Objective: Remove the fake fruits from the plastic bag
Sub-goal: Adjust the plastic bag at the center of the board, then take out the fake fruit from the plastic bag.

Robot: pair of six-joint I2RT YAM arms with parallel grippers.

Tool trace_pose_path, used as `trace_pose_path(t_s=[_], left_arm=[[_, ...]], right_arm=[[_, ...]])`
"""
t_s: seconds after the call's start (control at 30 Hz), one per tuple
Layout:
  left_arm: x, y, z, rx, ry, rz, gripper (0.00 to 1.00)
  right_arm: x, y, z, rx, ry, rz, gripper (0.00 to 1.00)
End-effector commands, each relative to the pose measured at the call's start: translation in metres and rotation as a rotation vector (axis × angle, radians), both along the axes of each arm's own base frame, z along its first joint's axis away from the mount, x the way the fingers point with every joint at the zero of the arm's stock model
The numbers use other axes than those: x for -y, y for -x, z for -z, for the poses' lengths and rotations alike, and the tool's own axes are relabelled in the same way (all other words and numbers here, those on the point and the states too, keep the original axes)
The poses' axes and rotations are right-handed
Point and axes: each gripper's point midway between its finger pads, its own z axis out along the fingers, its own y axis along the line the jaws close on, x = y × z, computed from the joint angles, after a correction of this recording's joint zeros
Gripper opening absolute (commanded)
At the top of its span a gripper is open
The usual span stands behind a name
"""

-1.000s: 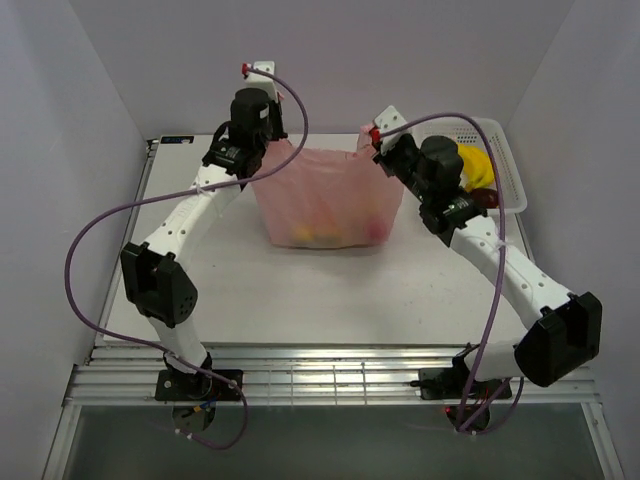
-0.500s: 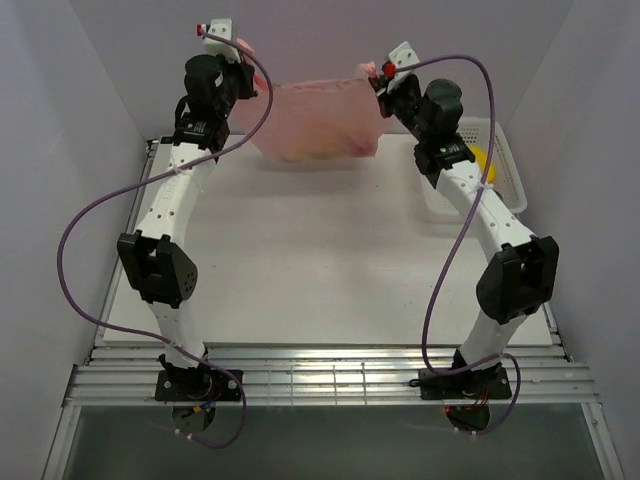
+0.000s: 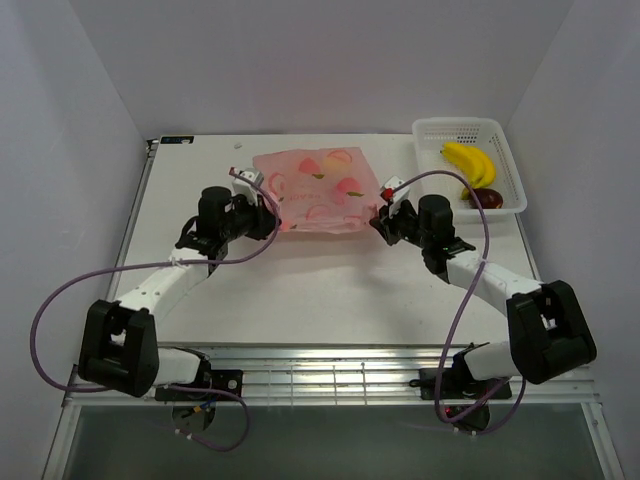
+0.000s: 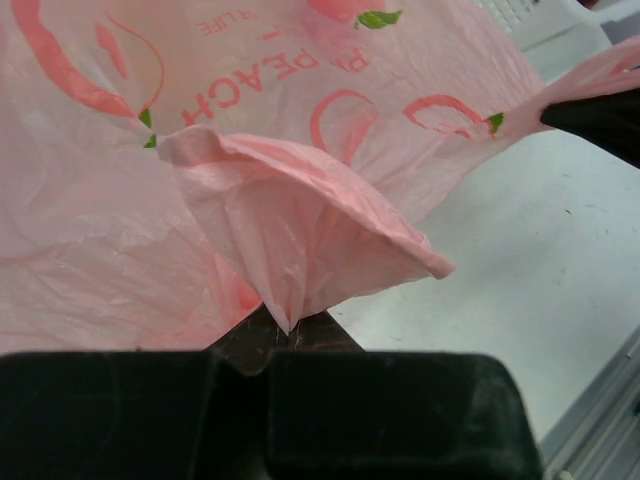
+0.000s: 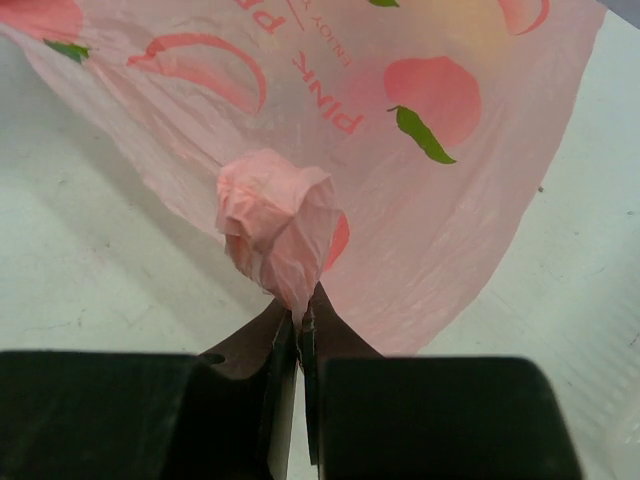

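Observation:
The pink plastic bag (image 3: pixel 315 190) with peach prints is held up by its near corners between my two grippers. My left gripper (image 3: pixel 270 208) is shut on a pinched corner of the bag (image 4: pixel 300 240) at its near left. My right gripper (image 3: pixel 380 218) is shut on a bunched corner of the bag (image 5: pixel 280 225) at its near right. Both grippers are well above the table. The bag looks nearly flat; faint yellowish and red patches show through it, but no fruit shape is clear. No small round or oval fake fruit shows outside the bag.
A white perforated basket (image 3: pixel 432 130) stands at the back right, holding a yellow banana bunch (image 3: pixel 470 162) and a dark red item (image 3: pixel 487 197). The table's metal front rail (image 3: pixel 330 365) runs along the near edge. Purple cables loop beside both arms.
Both arms have come down and toward the front from high at the back, bringing the bag with them. The bag, hanging full between the grippers before, is now spread lower, its near edge held above the table.

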Motion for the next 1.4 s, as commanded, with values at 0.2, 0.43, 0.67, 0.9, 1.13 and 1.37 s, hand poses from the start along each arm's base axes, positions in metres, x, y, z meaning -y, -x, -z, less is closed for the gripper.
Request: trace_pose_path(t_s=[0.2,0.43,0.67,0.9,1.13,1.37], left_arm=[[0.021,0.074,-0.03,-0.027,0.079,-0.009,0.63],[0.006,0.084,-0.1,0.076,0.03,-0.06,0.98],[0.017,0.05,-0.175,0.255,-0.123,0.029,0.98],[0.064,0.029,-0.104,0.152,-0.384,0.163,0.98],[0.086,0.038,-0.069,0.155,-0.483,0.208,0.98],[0.075,0.04,-0.016,0.109,-0.73,0.125,0.98]], right_arm=[[0.013,0.035,-0.019,0.057,-0.063,0.032,0.08],[0.028,0.043,-0.018,0.079,-0.021,0.073,0.16],[0.027,0.045,-0.027,0.096,-0.03,0.064,0.16],[0.025,0.044,-0.038,0.101,-0.048,0.061,0.16],[0.016,0.045,-0.045,0.074,-0.081,0.03,0.17],[0.015,0.049,-0.052,0.085,-0.096,0.017,0.17]])
